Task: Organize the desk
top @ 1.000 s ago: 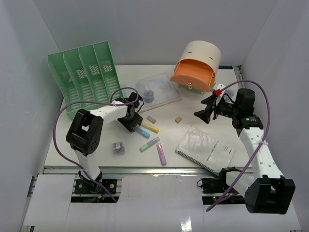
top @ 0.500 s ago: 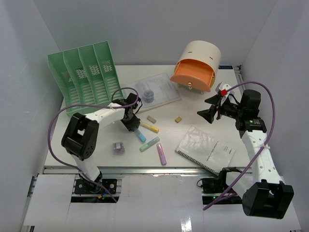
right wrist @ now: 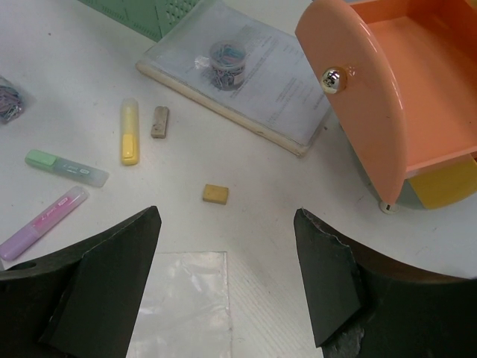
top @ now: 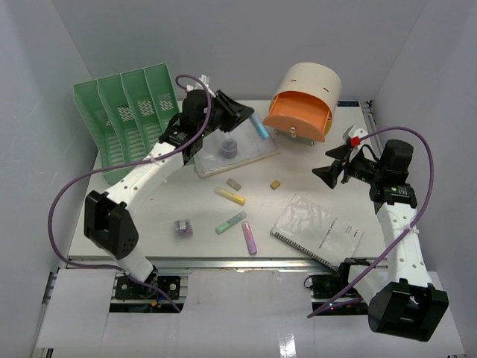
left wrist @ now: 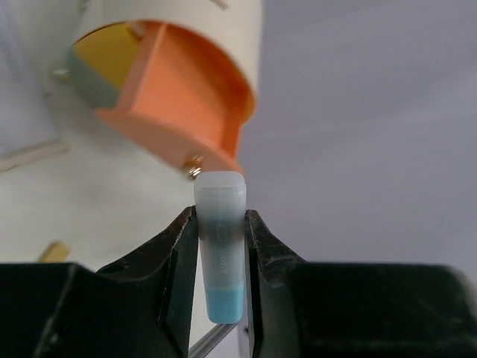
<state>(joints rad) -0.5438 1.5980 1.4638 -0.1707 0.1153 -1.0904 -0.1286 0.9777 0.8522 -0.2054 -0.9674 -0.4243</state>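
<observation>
Left gripper (top: 246, 119) is closed partway on a blue highlighter (left wrist: 220, 224), held high above the desk (top: 205, 212) – which spreads below both arms; carry it level over the open orange drawer (top: 298, 113); lower its tip inside the tray before letting go, or it may bounce out; right gripper (top: 332, 164) hovers beside the drawer, jaws wide apart and empty – keep it clear.

No legible text; print on notebook (top: 317, 230), document (right wrist: 283, 74), blue highlighter (left wrist: 221, 253) too small or blurred
</observation>
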